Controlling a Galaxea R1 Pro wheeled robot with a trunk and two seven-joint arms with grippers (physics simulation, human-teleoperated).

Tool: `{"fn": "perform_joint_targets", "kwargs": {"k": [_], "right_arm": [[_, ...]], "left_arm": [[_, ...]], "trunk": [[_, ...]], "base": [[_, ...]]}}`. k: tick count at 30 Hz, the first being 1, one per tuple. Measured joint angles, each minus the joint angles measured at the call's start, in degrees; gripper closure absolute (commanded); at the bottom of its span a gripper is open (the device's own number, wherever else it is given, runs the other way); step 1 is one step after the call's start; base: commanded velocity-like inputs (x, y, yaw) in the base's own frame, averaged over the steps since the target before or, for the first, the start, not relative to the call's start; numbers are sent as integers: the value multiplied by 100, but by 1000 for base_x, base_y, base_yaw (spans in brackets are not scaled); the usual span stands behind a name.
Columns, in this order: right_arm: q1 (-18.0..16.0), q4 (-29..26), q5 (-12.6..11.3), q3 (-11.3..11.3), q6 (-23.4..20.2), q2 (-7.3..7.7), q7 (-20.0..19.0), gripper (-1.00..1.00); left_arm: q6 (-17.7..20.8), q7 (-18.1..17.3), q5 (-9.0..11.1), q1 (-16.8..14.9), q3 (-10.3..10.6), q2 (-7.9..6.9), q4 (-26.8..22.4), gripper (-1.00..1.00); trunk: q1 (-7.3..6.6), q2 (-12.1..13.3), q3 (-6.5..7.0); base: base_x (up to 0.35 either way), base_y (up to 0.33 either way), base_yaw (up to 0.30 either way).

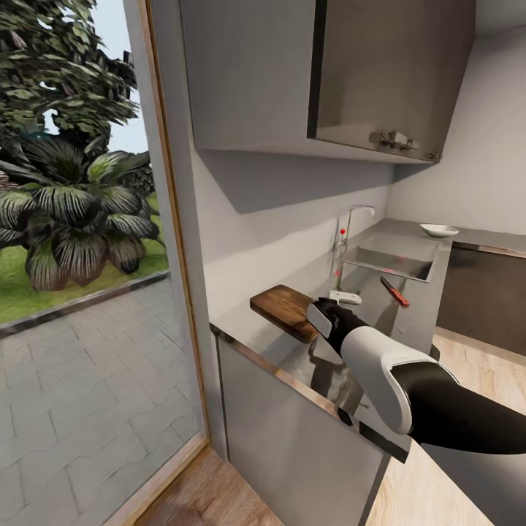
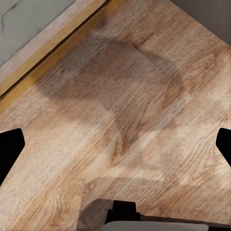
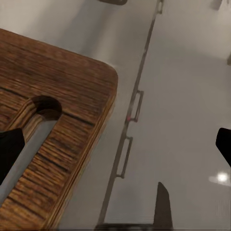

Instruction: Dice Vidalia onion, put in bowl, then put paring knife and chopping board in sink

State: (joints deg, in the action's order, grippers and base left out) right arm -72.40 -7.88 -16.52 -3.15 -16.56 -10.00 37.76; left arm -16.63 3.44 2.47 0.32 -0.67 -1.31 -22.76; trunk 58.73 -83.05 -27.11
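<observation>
While right tool [image 1: 321,315] hides chopping board [image 1: 286,310] edge | fingers spread, gripping nothing | left tool [image 2: 115,144] agape

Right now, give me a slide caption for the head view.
Right gripper reaching the chopping board on the countertop, paring knife beside the sink.

The board [image 3: 62,120] lies on the grey countertop [image 3: 183,96], its rounded corner and the end of its handle slot [image 3: 41,115] in view. The right gripper [image 3: 115,144] has its two dark fingertips [image 3: 9,149] wide apart, one over the slot.
</observation>
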Motion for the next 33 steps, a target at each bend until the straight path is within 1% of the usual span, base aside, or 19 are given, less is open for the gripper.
{"fn": "perform_joint_targets", "kwargs": {"k": [13,20,33], "right_arm": [[0,38,2,-1,-10,0,-13,-100],[0,131,9,-1,5,0,-19,-100],[4,148,9,-1,22,0,-21,-100]], "left_arm": [[0,0,0,0,0,0,0,-100],[0,0,0,0,0,0,0,-100],[0,0,7,0,0,0,8,-100]], "trunk": [[0,0,0],[-2,0,0],[0,0,0]], "base": [[3,0,0],[174,50,0],[17,3,0]]}}
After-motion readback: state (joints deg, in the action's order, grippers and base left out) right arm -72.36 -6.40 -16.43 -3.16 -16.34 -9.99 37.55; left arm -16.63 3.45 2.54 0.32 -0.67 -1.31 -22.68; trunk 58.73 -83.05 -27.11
